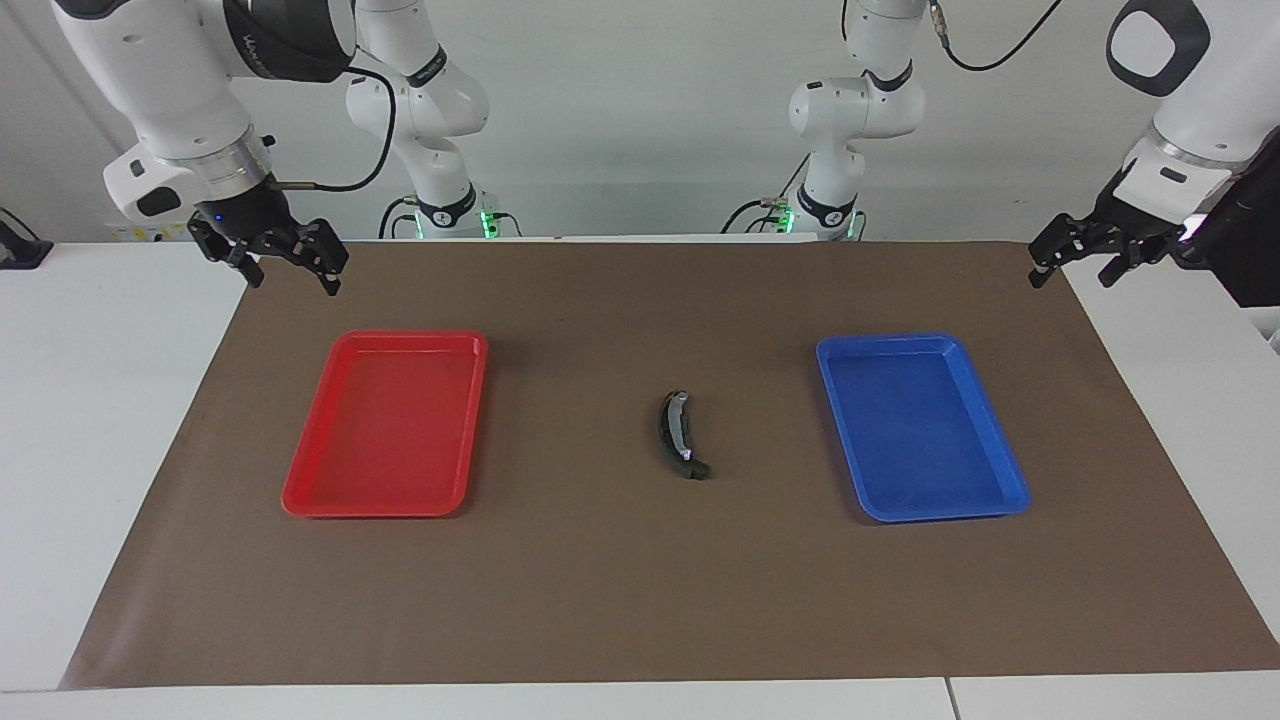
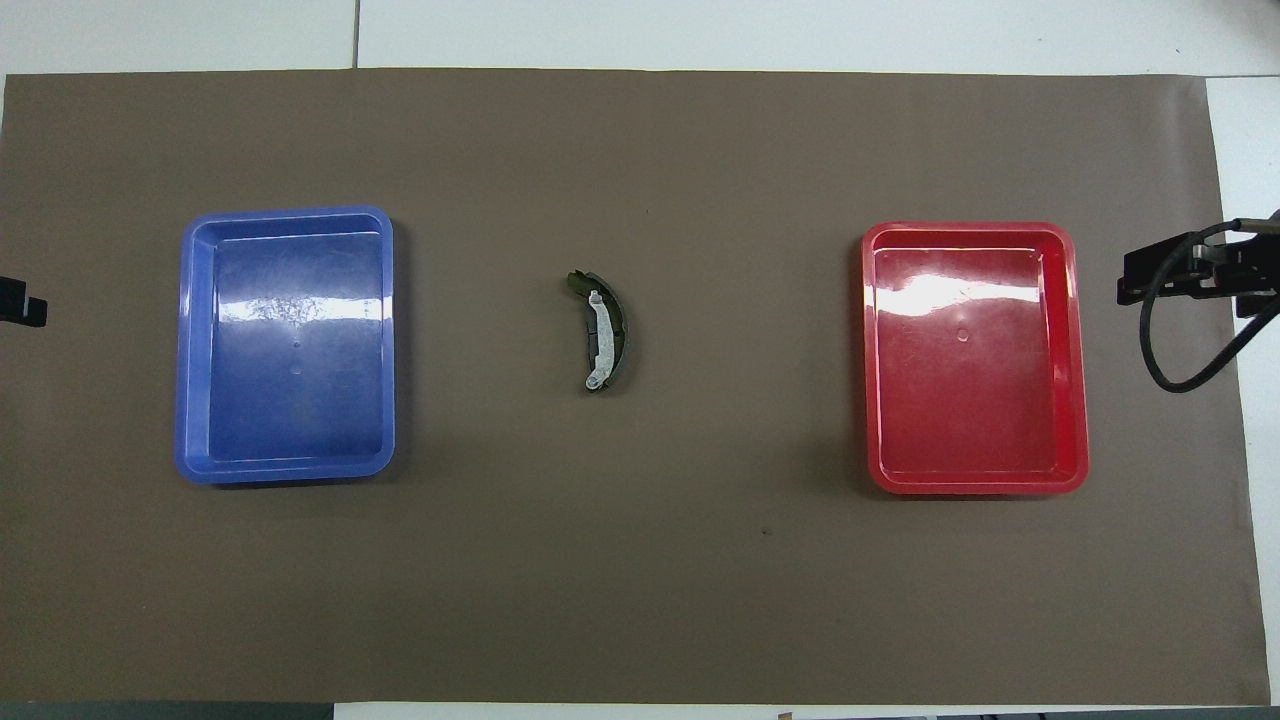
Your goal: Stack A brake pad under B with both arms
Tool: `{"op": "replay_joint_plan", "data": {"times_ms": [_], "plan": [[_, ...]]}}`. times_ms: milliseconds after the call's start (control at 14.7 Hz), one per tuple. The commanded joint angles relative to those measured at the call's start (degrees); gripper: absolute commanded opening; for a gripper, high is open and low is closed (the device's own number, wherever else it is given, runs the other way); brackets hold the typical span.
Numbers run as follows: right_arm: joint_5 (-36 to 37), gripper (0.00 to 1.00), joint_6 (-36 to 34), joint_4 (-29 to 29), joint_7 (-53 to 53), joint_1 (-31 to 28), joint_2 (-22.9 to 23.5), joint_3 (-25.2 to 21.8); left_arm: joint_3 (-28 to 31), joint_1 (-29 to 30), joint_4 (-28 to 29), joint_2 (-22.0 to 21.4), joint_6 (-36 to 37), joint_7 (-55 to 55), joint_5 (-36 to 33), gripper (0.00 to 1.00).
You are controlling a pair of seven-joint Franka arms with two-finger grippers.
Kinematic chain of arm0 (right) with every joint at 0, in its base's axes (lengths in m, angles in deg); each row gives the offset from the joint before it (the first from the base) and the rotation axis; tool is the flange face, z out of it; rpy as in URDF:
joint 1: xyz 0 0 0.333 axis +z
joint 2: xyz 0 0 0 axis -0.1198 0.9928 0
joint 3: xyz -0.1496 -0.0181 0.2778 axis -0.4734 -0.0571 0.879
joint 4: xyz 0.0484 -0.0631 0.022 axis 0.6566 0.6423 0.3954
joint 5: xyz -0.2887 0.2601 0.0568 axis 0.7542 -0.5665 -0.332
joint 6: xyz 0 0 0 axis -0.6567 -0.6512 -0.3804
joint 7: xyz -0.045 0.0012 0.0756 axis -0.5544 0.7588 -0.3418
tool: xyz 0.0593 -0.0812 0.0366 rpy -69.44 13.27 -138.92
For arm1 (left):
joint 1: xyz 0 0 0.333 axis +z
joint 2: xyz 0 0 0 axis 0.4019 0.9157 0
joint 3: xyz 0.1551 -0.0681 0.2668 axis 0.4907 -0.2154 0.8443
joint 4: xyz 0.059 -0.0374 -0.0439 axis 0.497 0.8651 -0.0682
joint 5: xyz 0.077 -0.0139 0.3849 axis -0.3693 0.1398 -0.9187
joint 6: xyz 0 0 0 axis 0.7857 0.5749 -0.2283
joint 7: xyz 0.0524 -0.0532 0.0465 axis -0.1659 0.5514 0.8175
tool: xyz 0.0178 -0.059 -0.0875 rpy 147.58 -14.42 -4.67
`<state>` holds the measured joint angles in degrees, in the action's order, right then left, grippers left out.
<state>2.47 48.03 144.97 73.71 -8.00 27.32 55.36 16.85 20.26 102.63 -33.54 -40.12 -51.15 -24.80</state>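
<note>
B (image 1: 681, 432), the curved crescent with a silver strip, lies on the brown mat midway between the two trays; it also shows in the overhead view (image 2: 600, 335). A dark olive part runs along it and sticks out at its ends, touching it. I cannot tell whether that part is the A brake pad; no separate short grey pad shows. My right gripper (image 1: 290, 272) hangs open and empty over the mat's corner at the right arm's end. My left gripper (image 1: 1075, 272) hangs open and empty over the mat's corner at the left arm's end. Both arms wait.
An empty red tray (image 1: 300, 485) lies toward the right arm's end and an empty blue tray (image 1: 1010, 490) toward the left arm's end. The brown mat (image 1: 600, 600) covers the white table. A black cable (image 2: 1165, 370) loops by the right gripper.
</note>
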Motion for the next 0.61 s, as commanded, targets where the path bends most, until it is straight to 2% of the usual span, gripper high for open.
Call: {"op": "replay_joint_plan", "data": {"times_ms": [0, 408, 544], "plan": [[-0.42, 1.0, -0.93, 0.49, 0.39, -0.72, -0.95, 0.56, -0.23, 0.18, 0.05, -0.53, 0.66, -0.5, -1.12, 0.99], [-0.51, 1.0, -4.53, -2.15, -2.07, -0.46, -0.33, 2.31, -0.23, 0.09, 0.05, -0.53, 0.66, -0.5, -1.12, 0.99], [-0.51, 1.0, -3.57, -1.89, -2.78, 0.33, -0.33, 2.58, -0.23, 0.09, 0.05, -0.53, 0.66, -0.5, -1.12, 0.99]]}}
